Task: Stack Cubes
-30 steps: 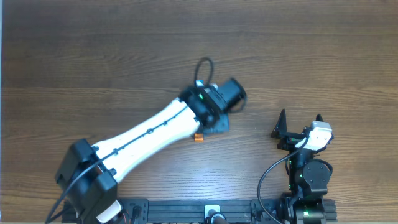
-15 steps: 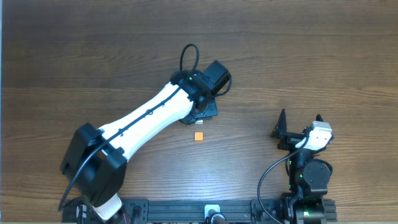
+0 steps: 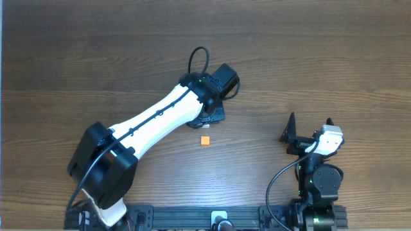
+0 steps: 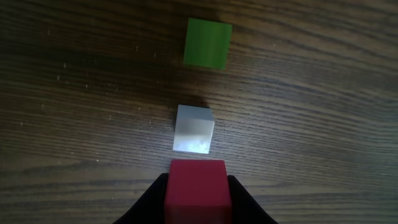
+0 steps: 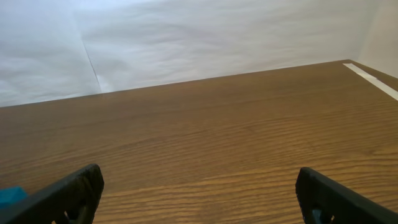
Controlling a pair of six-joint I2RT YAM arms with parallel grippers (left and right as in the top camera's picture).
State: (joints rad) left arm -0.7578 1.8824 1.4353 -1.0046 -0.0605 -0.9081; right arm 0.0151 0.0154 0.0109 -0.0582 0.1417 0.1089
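My left gripper (image 4: pixel 197 194) is shut on a red cube (image 4: pixel 197 180), held a little above the table. Just beyond it a white cube (image 4: pixel 194 129) rests on the wood, and a green cube (image 4: pixel 208 42) lies farther on in the same line. From above, the left gripper (image 3: pixel 212 114) sits near the table's middle, with its wrist covering those cubes. A small orange cube (image 3: pixel 205 141) lies alone just nearer the bases. My right gripper (image 3: pixel 309 123) stands open over bare wood at the right, nothing between its fingers (image 5: pixel 71 190).
The wooden table (image 3: pixel 321 51) stretches wide on every side of the cubes. A white wall (image 5: pixel 186 37) backs the table in the right wrist view, and a small blue patch (image 5: pixel 9 196) shows beside that gripper's finger.
The left arm has swung up and to the left in the top view, uncovering the orange cube. Over the last half second it has barely shifted. The right arm has not moved.
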